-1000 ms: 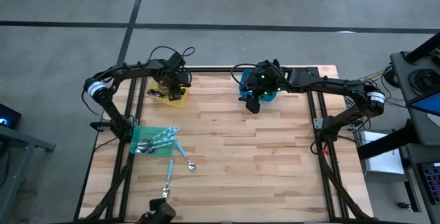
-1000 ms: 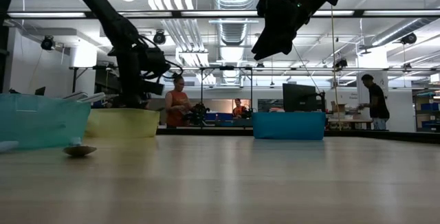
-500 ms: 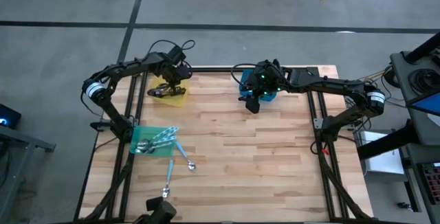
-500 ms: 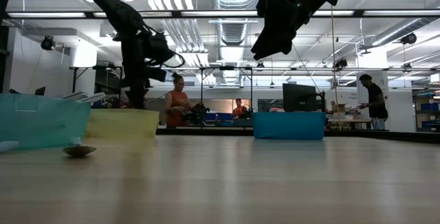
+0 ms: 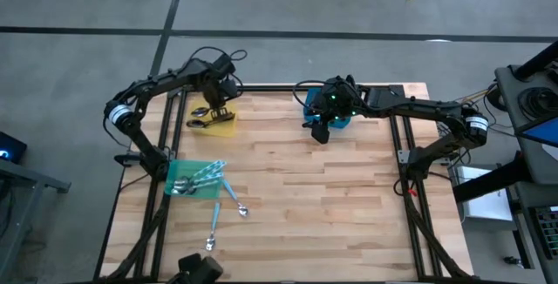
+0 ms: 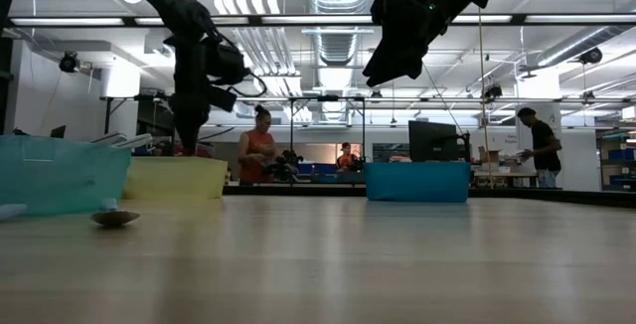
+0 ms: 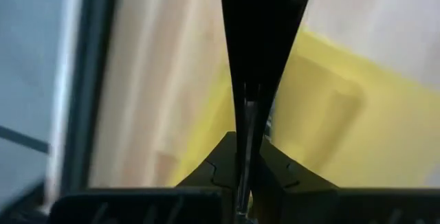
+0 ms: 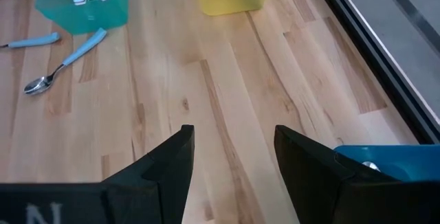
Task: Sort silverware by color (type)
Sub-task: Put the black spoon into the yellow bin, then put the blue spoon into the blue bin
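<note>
L gripper (image 5: 215, 108) over yellow bin (image 5: 225, 125), fingers pressed together, prob empty. R gripper (image 8: 230, 157) spread, idle by blue bin (image 5: 342, 120). Blue-handled spoons (image 5: 228, 199) loose on table near green bin (image 5: 183, 172): light, stiff, slippery; pinch mid-handle.

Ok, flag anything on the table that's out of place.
Two blue-handled spoons lie loose on the table, outside the green bin that holds the other blue-handled ones. One more rests across that bin's rim. Nothing looks spilled or damaged.
</note>
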Controlling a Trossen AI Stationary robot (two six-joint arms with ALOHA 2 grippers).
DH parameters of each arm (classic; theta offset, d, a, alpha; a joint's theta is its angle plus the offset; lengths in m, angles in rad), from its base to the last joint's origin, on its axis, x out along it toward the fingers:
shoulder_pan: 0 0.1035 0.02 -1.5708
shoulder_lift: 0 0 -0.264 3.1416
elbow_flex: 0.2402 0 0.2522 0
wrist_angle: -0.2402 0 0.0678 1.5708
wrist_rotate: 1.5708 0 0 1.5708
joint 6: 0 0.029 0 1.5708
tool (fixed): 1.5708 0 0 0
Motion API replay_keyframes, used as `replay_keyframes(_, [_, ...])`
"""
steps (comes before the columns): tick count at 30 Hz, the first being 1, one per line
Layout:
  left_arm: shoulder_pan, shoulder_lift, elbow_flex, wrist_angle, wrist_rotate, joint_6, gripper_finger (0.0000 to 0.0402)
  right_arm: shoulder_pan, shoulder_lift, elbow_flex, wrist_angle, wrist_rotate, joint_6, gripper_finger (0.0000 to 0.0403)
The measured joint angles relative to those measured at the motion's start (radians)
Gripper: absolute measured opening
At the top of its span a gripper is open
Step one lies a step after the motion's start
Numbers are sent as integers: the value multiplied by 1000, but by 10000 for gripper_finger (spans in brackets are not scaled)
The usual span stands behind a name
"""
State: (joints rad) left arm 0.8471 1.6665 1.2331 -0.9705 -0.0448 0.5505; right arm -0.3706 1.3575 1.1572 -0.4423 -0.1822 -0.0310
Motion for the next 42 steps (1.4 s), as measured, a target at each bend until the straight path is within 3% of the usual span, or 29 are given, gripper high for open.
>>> replay_keyframes(7, [-25, 1, -33, -97, 0, -82, 6, 0, 0, 0, 6, 0, 5, 192])
replay_keyframes(21, [-27, 0, -38, -80, 0, -142, 42, 0, 0, 0, 6, 0, 13, 192])
replay_keyframes(42, [-104, -16, -9, -118, 18, -217, 45, 9, 0, 0, -10, 0, 33, 192])
